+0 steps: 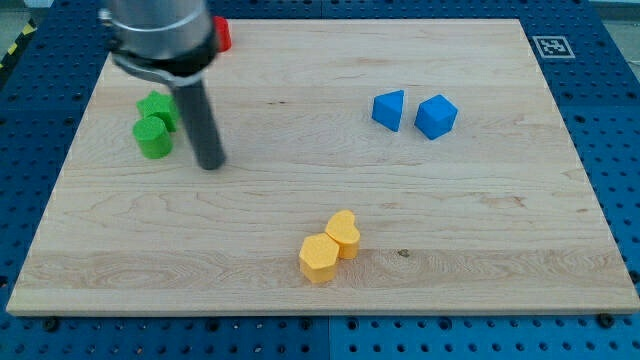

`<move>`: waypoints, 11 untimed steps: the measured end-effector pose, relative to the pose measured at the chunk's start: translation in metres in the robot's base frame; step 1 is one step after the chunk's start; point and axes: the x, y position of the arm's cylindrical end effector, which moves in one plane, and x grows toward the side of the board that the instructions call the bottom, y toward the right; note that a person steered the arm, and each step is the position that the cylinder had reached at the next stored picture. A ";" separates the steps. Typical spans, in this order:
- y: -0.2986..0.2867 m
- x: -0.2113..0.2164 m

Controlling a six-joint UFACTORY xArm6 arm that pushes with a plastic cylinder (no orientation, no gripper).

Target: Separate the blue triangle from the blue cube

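The blue triangle (pixel 389 109) lies on the wooden board at the upper right of the middle. The blue cube (pixel 436 116) sits just to its right with a narrow gap between them. My tip (pixel 209 165) is at the view's left, far from both blue blocks, just right of the green blocks.
Two green blocks, a star shape (pixel 157 107) and a cylinder (pixel 153 137), sit at the left. A red block (pixel 222 35) shows partly behind the arm at the top. Two yellow blocks, a hexagon (pixel 319 258) and a heart shape (pixel 343 233), touch near the bottom middle. The board (pixel 500 250) is bounded by blue pegboard.
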 end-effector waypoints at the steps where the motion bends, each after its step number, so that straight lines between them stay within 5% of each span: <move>1: 0.075 0.004; 3: 0.219 0.004; 6: 0.228 -0.087; 11: 0.190 -0.077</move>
